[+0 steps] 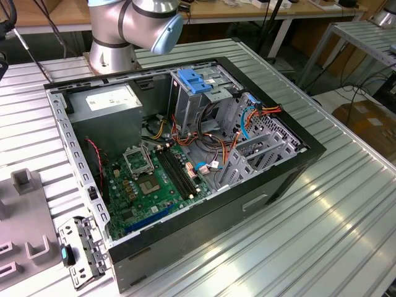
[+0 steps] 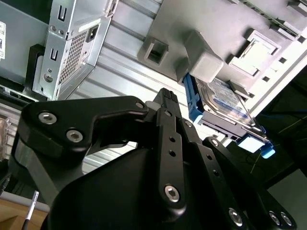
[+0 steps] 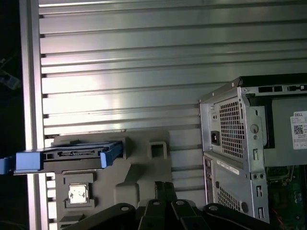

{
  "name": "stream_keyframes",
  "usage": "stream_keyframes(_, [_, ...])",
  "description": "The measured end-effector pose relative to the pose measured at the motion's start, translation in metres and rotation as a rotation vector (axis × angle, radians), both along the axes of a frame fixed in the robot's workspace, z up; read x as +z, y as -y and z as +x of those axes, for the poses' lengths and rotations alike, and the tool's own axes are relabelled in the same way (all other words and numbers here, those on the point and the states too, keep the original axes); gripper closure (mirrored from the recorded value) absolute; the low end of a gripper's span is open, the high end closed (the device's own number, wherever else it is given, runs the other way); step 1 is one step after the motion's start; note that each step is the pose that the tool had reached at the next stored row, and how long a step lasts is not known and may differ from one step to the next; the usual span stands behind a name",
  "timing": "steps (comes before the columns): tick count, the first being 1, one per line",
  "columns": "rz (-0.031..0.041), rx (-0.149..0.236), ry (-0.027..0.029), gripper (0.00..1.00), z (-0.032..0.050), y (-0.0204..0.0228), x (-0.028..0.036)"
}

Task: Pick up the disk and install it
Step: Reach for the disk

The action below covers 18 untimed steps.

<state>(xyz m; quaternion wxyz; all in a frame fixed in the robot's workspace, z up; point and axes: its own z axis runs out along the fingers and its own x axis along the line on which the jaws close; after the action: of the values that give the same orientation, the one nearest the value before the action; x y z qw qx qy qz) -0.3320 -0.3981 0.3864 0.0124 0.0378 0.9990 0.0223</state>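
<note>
One disk (image 3: 62, 160) sits on the grey holder (image 3: 144, 167) near the computer case (image 3: 230, 143). The gripper (image 3: 164, 186), fingers pressed together, holds nothing.

Arm (image 1: 133, 25): silver-grey cylindrical joints, one pale blue round cap (image 1: 167, 32). Gripper (image 2: 165, 95) (image 3: 163, 184): matte black linked bars (image 2: 86, 117) with rounded ends, silver screws (image 2: 171, 192) at the pivots, noted in both wrist views; fingers (image 3: 159, 189) narrow, black.

Shiny ribbed metal table (image 3: 144, 57), matt gripper (image 3: 163, 188), plastic-railed disk (image 2: 221, 96).
</note>
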Motion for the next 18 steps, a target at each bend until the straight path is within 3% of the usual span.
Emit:
stream_keyframes(4, [0.0001, 0.000, 0.0000, 0.89, -0.0127, -0.0004, -0.0002])
stream_keyframes(7, [0.0000, 0.000, -0.0028, 0.89, -0.0153, -0.0014, -0.0008])
stream_keyframes(8, [0.0002, 0.000, -0.0196, 0.89, -0.0154, -0.0020, -0.0012])
stream_keyframes(9, [0.0002, 0.000, -0.0327, 0.89, -0.0155, -0.0032, -0.0012])
stream_keyframes(10, [0.0001, 0.000, -0.0403, 0.89, -0.0155, -0.0042, -0.0013])
stream_keyframes(11, [0.0001, 0.001, -0.0433, 0.89, -0.0191, -0.0058, -0.0017])
stream_keyframes(14, [0.0002, 0.005, -0.0435, 0.89, -0.0294, -0.0064, -0.0023])
stream_keyframes(18, [0.0020, 0.012, -0.0451, 0.89, -0.0366, -0.0070, -0.0030])
